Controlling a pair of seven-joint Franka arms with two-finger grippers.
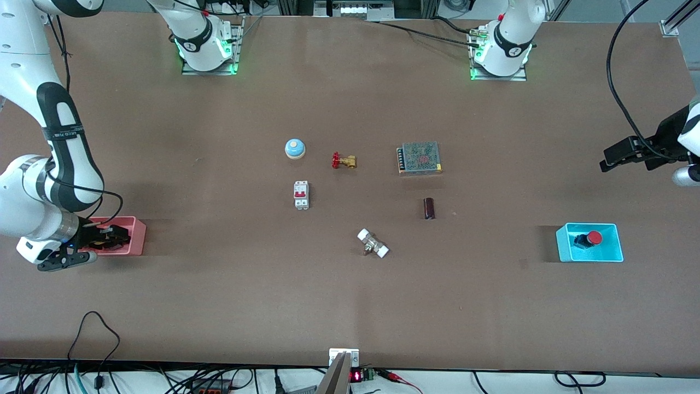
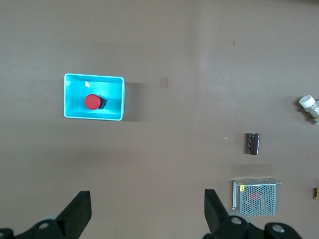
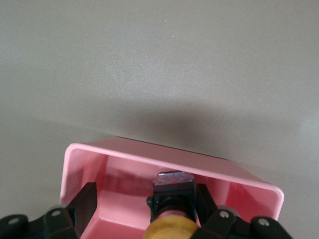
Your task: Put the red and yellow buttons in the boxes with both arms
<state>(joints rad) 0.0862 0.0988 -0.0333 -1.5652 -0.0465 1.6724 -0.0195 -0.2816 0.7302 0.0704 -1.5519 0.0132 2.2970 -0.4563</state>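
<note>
The pink-red box (image 1: 138, 236) stands at the right arm's end of the table. My right gripper (image 1: 109, 238) is lowered into it and open. In the right wrist view the gripper (image 3: 144, 199) is inside the pink box (image 3: 149, 155). The yellow button (image 3: 172, 225) lies between the fingers, against one finger (image 3: 205, 199) and apart from the other. The red button (image 1: 593, 238) lies in the cyan box (image 1: 563, 244) at the left arm's end, and both show in the left wrist view (image 2: 91, 102) (image 2: 120, 99). My left gripper (image 1: 607, 162) (image 2: 147, 209) is open and empty, up over bare table.
In mid-table stand a blue bell (image 1: 295, 148), a brass valve with a red handle (image 1: 343, 161), a mesh-covered power supply (image 1: 419, 158), a white breaker (image 1: 301, 195), a dark cylinder (image 1: 429, 208) and a white-capped fitting (image 1: 373, 243).
</note>
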